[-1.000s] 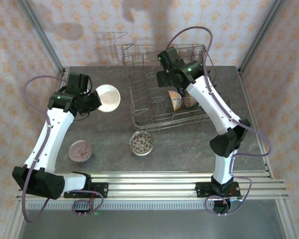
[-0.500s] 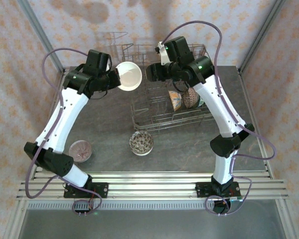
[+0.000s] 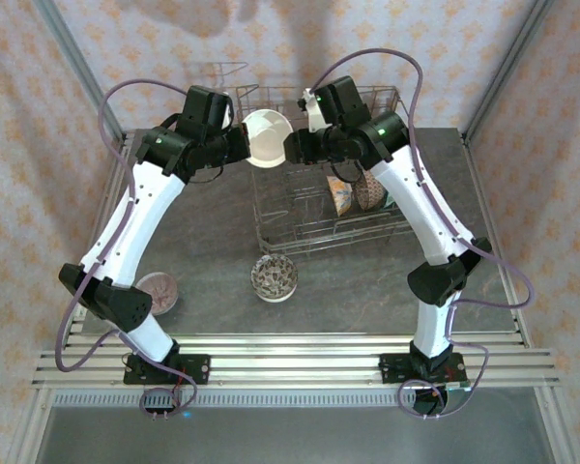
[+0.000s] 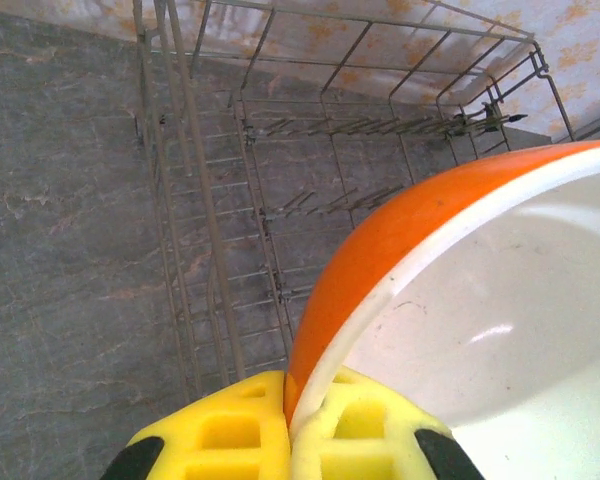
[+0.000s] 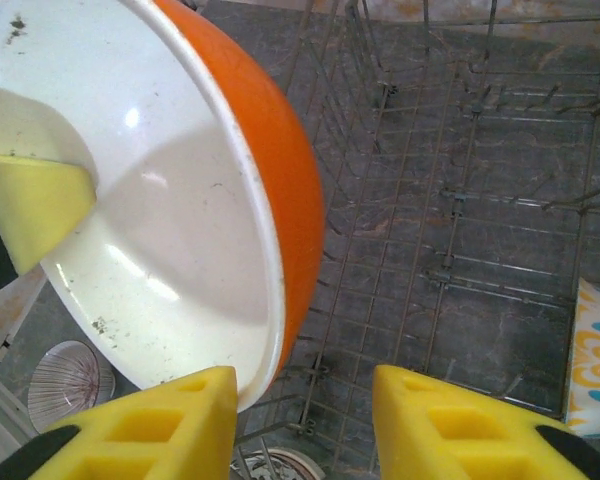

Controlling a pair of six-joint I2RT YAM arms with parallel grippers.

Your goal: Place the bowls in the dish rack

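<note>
— So why is the orange bowl (image 3: pixel 268 137) up in the air and not down in the dish rack (image 3: pixel 271 208)?
— It looks to me like a handover. The left gripper (image 4: pixel 292 425) has its pads pressed together on the rim, one on the white inside and one on the orange outside. It holds the bowl tilted on edge above the left end of the rack, clear of the wires
— And the right gripper (image 5: pixel 305 400)?
— Its jaws stand apart with the opposite side of the rim between them. The rim lies right by one finger, while the other finger is well clear of the orange wall, so I'd call it spread, not pinching
— Why use two arms for one bowl?
— My guess is reach. The rack sits on the right half of the table (image 3: pixel 203 242), closer to the right arm. The tines also want a bowl to go in on edge, and held by the rim it is turned that way
— Is anything loaded?
— Three bowls stand among the tines at the rack's right side, a yellow-and-teal one (image 3: pixel 340 198), a darker patterned one (image 3: pixel 369 196) just beside it and a greenish one past that. Two more sit on the table: a patterned bowl (image 3: pixel 274 276) just in front of the rack and a pinkish one (image 3: pixel 156 292) near the left arm's base
— What could go wrong?
— If the left gripper lets go before the right has a firm pinch, the bowl drops onto the wires. The glazed rim is probably slick, so the grip wants to be square
</note>
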